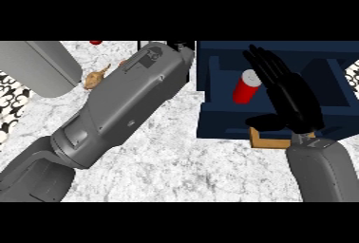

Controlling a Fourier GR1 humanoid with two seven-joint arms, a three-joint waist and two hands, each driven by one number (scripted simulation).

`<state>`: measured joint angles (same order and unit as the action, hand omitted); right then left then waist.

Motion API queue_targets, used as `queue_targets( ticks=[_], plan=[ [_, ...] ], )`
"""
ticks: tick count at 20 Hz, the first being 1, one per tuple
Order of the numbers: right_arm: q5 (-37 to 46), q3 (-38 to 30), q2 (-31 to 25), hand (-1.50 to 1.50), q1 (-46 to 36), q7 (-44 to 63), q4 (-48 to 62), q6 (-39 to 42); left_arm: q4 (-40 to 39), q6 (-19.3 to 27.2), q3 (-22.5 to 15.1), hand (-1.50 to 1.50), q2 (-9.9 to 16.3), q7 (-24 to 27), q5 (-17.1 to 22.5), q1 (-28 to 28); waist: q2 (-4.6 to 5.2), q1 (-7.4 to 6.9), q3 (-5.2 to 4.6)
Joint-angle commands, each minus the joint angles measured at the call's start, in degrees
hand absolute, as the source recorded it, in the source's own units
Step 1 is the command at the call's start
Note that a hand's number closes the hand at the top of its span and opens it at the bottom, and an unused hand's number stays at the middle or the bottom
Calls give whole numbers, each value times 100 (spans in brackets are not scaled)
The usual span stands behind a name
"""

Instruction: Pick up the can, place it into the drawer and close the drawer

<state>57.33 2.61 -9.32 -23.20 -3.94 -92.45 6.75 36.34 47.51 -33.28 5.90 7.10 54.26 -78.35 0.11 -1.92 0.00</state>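
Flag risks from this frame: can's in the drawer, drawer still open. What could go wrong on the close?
1. The red can appears to lie tilted inside the dark blue drawer, so it may roll or shift when the drawer is pushed.
2. The right hand hovers open over the drawer, fingers beside the can; it could knock the can or get caught as the drawer shuts.
3. The left hand is hidden behind its forearm by the drawer's left wall, so contact there can't be checked.

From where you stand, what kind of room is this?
Probably a kitchen: a marbled white counter, an open dark blue drawer holding a red can, and what looks like a piece of cooked chicken lying on the counter.
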Motion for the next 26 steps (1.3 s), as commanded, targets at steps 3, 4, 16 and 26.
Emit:
queue_targets(
  ticks=[3, 4, 16, 26],
  plan=[
    [738, 19, 81, -150, -712, -31, 1694, -836, 470, -124, -75, -150, 659, -403, -209, 346, -2, -59, 1],
    [669, -79, -18, -150, -954, -84, 1867, -717, 660, -27, -16, -150, 665, -391, -220, 536, -11, -27, 0],
    [1431, -508, 184, -150, -2077, -298, 5103, -2948, 1505, 5, 79, -150, 1237, -911, -530, 910, 47, -63, 8],
    [1509, -1023, 7, -150, -2867, -430, 6579, -4130, 2215, 17, 166, -150, 1599, -1083, -702, 1304, 102, -223, 12]
  ],
)
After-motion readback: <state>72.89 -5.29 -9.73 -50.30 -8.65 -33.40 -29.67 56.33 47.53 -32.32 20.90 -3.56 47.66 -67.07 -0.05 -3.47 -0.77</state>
